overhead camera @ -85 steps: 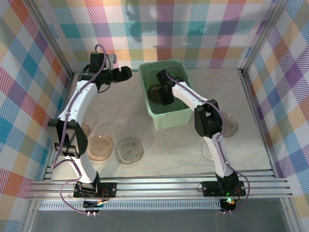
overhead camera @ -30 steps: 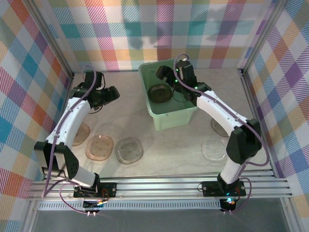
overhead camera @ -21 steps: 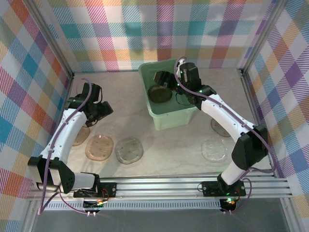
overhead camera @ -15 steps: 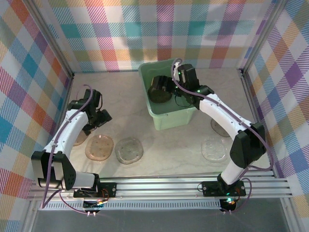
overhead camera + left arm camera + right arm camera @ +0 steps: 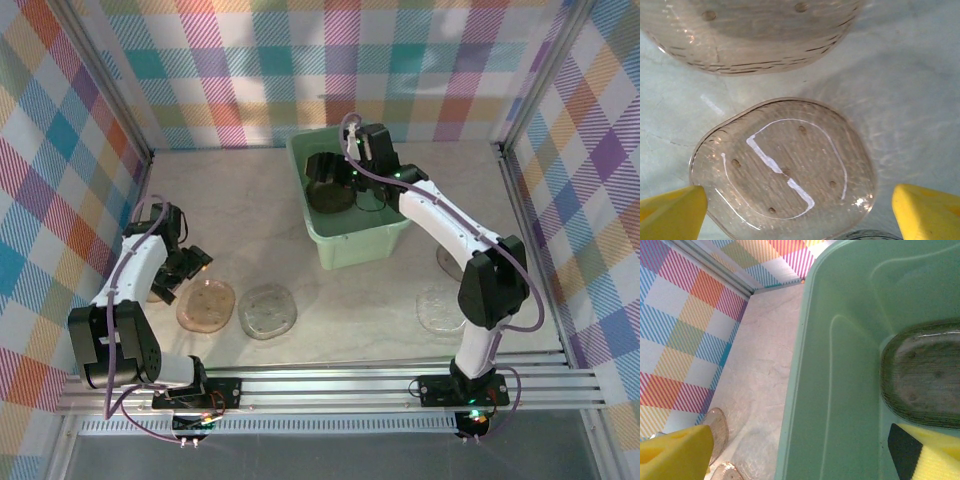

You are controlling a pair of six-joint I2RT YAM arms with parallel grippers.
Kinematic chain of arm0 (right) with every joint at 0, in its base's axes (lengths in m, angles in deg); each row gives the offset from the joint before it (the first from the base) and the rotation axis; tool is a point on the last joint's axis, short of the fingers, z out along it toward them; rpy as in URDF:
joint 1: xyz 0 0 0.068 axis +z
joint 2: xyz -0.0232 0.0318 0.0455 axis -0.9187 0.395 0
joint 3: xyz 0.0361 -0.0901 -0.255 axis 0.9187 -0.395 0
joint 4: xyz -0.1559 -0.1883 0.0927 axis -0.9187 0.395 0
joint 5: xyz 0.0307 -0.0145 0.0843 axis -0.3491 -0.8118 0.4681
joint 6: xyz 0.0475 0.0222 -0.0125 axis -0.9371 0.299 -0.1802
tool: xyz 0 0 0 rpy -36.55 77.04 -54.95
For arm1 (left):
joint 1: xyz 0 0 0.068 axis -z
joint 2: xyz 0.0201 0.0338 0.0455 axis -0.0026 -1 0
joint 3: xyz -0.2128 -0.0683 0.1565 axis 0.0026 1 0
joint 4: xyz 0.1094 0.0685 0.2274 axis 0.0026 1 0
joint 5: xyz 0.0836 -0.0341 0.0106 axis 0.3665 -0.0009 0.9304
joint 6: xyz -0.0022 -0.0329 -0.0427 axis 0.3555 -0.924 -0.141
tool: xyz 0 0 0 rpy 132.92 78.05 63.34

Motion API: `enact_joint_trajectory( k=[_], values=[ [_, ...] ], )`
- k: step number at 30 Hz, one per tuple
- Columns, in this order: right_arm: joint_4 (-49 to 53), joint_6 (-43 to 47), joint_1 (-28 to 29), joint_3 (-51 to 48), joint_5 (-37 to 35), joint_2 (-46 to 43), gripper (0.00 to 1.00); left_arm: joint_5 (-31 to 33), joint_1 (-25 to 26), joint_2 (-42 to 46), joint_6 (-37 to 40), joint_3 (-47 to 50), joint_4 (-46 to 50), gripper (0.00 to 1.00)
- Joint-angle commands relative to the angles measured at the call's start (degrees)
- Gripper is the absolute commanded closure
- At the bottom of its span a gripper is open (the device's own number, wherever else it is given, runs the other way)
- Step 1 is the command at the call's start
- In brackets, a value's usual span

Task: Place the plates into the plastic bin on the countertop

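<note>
Back-left surface (image 5: 230,190): bare, free passage.
Near-left strip: three plates (image 5: 207,305) lying flat, left tool (image 5: 185,265) low over the leftmost.
Near-right: two more plates, right arm (image 5: 440,215) just beside.
Between the groups: bare gap.
Plastic bin (image 5: 360,245): walls block sideways approach; top open, right tool (image 5: 325,175) over its far end.

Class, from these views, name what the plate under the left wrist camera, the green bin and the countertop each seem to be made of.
Plate: clear glass or hard plastic, glossy; see-through, fine ribbing, bright glints. Green bin: moulded plastic, satin; opaque even colour, rounded corners. Countertop: stone or stone-look laminate, matt; beige with faint veins.
</note>
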Motion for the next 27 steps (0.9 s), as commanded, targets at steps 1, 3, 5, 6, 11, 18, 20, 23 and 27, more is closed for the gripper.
enact_joint_trajectory(
  k=[1, 3, 5, 6, 11, 18, 20, 23, 27],
  values=[
    [0.6, 0.9, 0.5, 1.9, 1.8, 1.3, 0.09, -2.2, -1.4, -0.6, 1.1, 2.1, -1.6, 0.0],
    [0.6, 0.9, 0.5, 1.9, 1.7, 1.4, 0.08, -2.4, -1.9, -0.7, 2.1, 3.6, -3.7, 0.0],
    [0.8, 1.3, 0.5, 2.0, 1.7, 1.4, 0.08, -3.4, -2.9, -1.8, 3.0, 4.4, -4.5, 0.0],
    [0.9, 1.4, 0.5, 2.0, 1.8, 1.3, 0.07, -3.8, -3.3, -2.4, 3.4, 4.6, -4.5, 0.0],
    [1.2, 2.1, 0.5, 1.6, 1.7, 1.0, 0.06, -5.5, -3.9, -3.6, 4.1, 6.8, -5.9, 0.0],
    [0.0, 1.9, 0.5, -0.8, 1.0, 0.0, 0.05, -9.3, -4.0, -4.8, 5.7, 8.9, -8.3, 0.0],
    [-0.2, 1.8, 0.5, -1.2, 1.0, -0.1, 0.04, -10.0, -3.9, -5.4, 6.3, 9.6, -9.4, 0.0],
    [-0.3, 1.8, 0.5, -1.5, 0.9, 0.0, 0.04, -12.7, -4.0, -7.3, 7.4, 10.1, -11.1, 0.0],
    [-0.2, 1.6, 0.5, -1.8, 0.7, -0.2, 0.04, -13.6, -4.0, -9.1, 8.4, 10.3, -12.4, 0.0]
  ],
)
